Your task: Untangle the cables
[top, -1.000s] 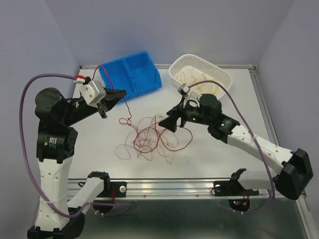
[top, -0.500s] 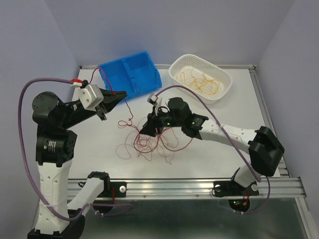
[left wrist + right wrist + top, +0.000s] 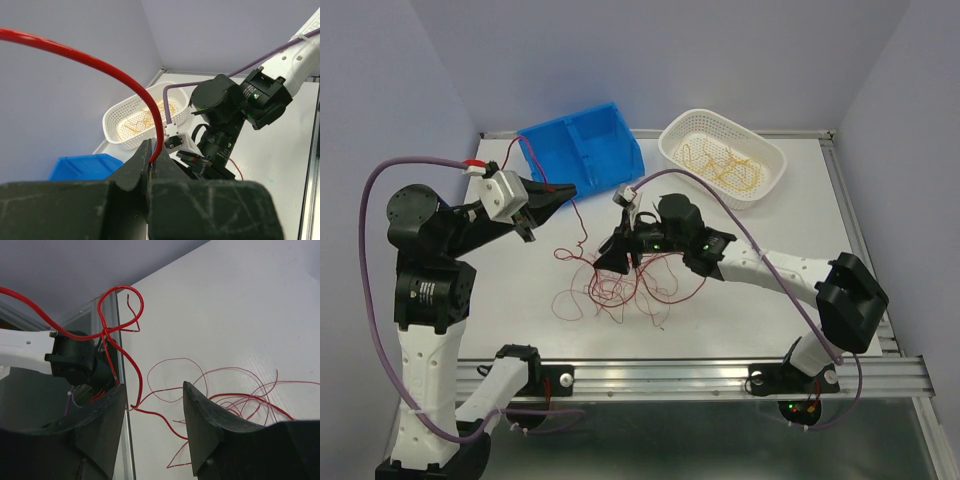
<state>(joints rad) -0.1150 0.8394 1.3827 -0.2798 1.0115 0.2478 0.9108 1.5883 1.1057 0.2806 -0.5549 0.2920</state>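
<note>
A tangle of thin dark red cables [image 3: 620,282] lies on the white table at the middle. My left gripper [image 3: 565,190] is shut on one red cable [image 3: 577,218] that hangs from its jaws down to the tangle; in the left wrist view the cable [image 3: 156,125] arcs up out of the closed jaws [image 3: 152,156]. My right gripper [image 3: 611,263] is open just above the left part of the tangle. In the right wrist view red loops [image 3: 137,390] lie between its spread fingers [image 3: 154,388]. Yellow-orange cables [image 3: 722,163] lie in the white basket.
A blue bin [image 3: 582,145] stands at the back left and a white perforated basket [image 3: 772,160] at the back right. A metal rail [image 3: 670,375] runs along the table's near edge. The right arm [image 3: 235,110] shows in the right part of the left wrist view.
My right gripper has swung left from over the right part of the tangle to over its left part. My left gripper has stayed almost still, holding the red cable.
</note>
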